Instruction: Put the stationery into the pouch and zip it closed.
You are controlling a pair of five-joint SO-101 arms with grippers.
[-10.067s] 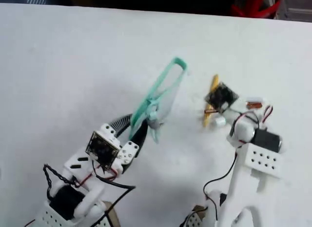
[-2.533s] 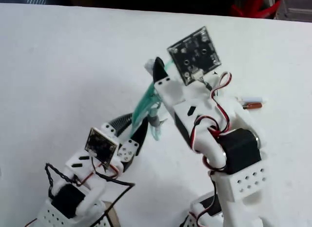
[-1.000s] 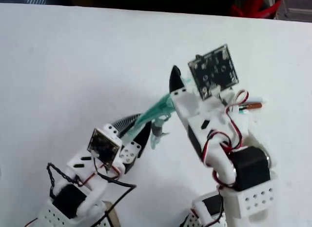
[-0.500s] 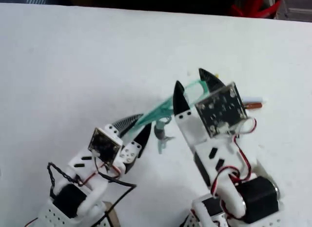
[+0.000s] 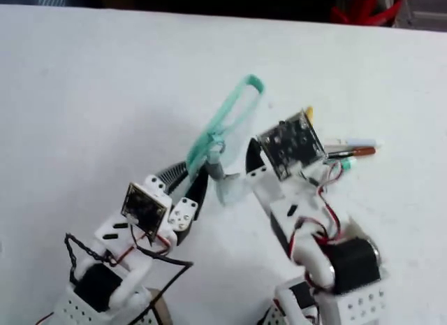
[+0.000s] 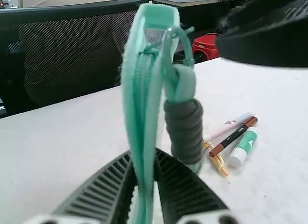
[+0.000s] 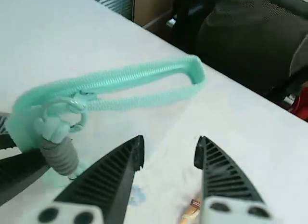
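Left pincer clamps the mint-green-edged clear zip pouch upright above the white desk. Right pincer gapes empty beside it; best next to grip 1 brown-tipped marker pen squarely, mid-barrel.

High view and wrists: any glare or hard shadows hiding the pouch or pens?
High view: even light on the white table, no glare; pouch and pens stand out. Left wrist view: dark chair behind, pouch well lit. Right wrist view: faint shadow under the pouch.
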